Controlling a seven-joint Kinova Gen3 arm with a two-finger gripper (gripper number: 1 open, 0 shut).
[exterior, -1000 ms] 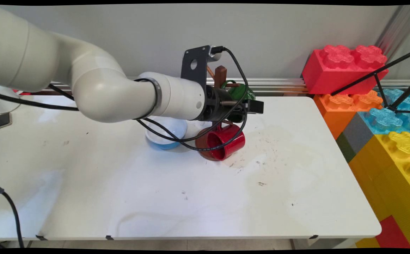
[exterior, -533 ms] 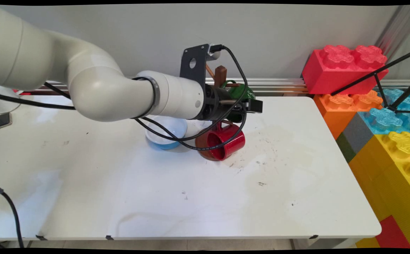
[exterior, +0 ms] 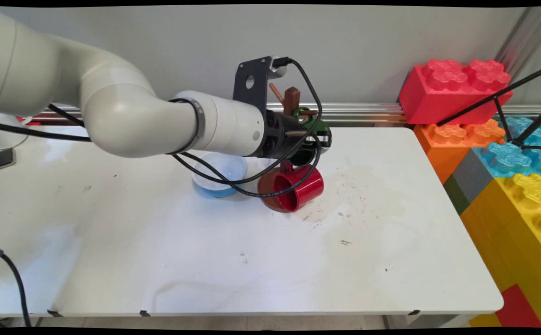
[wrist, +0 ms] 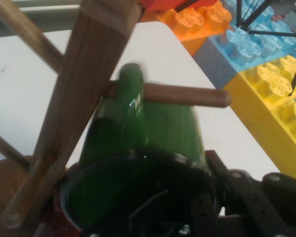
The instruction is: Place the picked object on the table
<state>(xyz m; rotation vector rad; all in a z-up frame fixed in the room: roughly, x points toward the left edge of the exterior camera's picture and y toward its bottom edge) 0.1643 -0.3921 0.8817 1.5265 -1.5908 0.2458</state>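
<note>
main view: the white arm reaches in level from the left, and its gripper (exterior: 319,139) sits at the wooden mug tree (exterior: 291,100) near the back of the white table (exterior: 391,260). a green mug (exterior: 314,135) hangs on the tree right at the gripper, partly hidden by the wrist and the black cables. a red mug (exterior: 298,186) hangs lower on the same tree, its mouth turned toward the camera, just above the tree's round brown base. a light blue bowl (exterior: 219,174) stands on the table just left of the base. big coloured toy bricks (exterior: 456,88) are stacked off the table's right end.

hand view: the green mug (wrist: 153,143) fills the middle, dead ahead of the hand, its long axis running away along the gripper's reach and its dark rim nearest the camera. its handle is looped over a horizontal wooden peg (wrist: 187,95) that sticks out to the right of the tilted post. black linkage rises at the lower right beside the rim; i cannot tell whether the hand is open, closed or clamped on the mug.
</note>
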